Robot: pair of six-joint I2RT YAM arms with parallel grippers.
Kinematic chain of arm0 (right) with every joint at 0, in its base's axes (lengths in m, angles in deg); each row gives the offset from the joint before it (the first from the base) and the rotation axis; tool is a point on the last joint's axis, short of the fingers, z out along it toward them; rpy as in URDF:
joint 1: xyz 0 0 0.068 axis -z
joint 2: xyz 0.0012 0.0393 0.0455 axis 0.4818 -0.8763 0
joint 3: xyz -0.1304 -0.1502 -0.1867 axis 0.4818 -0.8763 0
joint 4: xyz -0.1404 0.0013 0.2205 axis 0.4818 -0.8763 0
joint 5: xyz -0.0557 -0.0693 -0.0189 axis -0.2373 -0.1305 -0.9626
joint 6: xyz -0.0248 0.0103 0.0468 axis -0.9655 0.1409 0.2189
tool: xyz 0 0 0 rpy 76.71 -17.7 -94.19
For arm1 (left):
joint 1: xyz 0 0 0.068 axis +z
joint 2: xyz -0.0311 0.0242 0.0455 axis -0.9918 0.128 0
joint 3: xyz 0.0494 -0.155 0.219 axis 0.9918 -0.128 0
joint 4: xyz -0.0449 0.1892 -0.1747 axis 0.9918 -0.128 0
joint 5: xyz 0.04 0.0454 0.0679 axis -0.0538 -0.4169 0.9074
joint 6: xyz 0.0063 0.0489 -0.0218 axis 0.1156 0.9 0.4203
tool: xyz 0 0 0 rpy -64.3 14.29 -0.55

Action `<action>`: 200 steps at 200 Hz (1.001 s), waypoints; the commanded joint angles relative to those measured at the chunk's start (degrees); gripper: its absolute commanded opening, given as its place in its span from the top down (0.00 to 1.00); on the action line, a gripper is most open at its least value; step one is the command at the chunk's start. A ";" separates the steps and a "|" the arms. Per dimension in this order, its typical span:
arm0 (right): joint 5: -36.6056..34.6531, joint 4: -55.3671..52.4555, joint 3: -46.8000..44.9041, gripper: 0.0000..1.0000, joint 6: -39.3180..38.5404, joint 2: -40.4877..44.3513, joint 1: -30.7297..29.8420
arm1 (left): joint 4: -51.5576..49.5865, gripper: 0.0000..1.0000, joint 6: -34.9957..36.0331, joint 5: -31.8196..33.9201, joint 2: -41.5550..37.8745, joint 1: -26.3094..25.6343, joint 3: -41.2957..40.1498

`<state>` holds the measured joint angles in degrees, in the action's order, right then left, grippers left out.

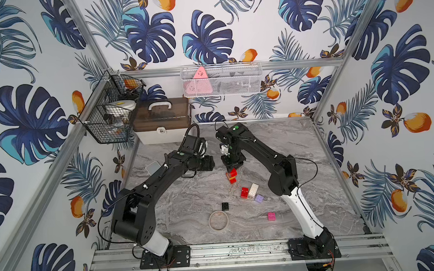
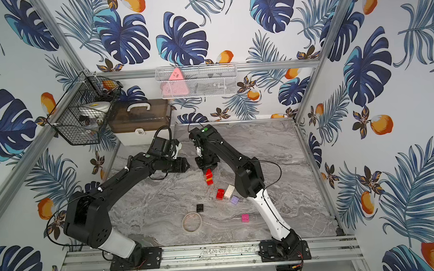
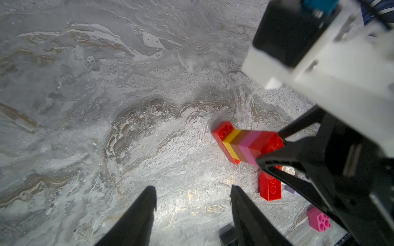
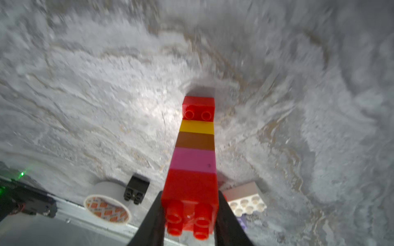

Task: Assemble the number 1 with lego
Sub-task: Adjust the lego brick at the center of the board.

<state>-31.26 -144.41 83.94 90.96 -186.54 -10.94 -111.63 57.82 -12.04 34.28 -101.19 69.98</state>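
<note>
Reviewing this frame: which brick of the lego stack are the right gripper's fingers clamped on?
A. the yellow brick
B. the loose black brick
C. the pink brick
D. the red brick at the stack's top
D: in the right wrist view the fingers of the right gripper press both sides of the top red brick, above the pink brick.

Right gripper (image 1: 231,168) clamps the brick stack (image 1: 232,176); loose red brick (image 1: 244,192) lies nearby.

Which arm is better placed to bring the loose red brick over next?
Probably the left. The left tool is open and empty, within sight of the loose red brick. The right tool is shut on the brick stack, so it is busy.
</note>
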 commanded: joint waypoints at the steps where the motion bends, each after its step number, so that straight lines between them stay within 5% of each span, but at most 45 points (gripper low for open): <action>1: -2.94 6.37 0.61 0.95 -3.52 2.17 0.04 | 0.87 0.38 0.92 1.28 -0.55 0.08 -0.36; 56: 0.13 9.92 -9.36 0.95 -29.94 8.09 0.20 | 1.48 0.38 0.82 1.63 -1.00 0.01 -0.90; 116: -0.91 7.42 -12.16 0.97 -40.96 8.27 1.14 | 1.70 0.38 0.98 2.08 -0.98 0.00 -1.20; 139: 9.26 8.17 -12.71 0.99 -40.77 9.40 5.44 | 1.66 0.38 1.00 1.91 -0.51 -0.06 -1.11; 200: 52.72 18.23 -21.22 0.95 -32.62 9.42 24.78 | 1.53 0.38 1.09 2.08 -0.02 -0.08 -0.99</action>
<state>-0.46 -131.04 64.10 53.87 -175.00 9.03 -110.51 57.84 -10.34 34.30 -101.30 68.82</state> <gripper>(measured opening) 0.346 0.616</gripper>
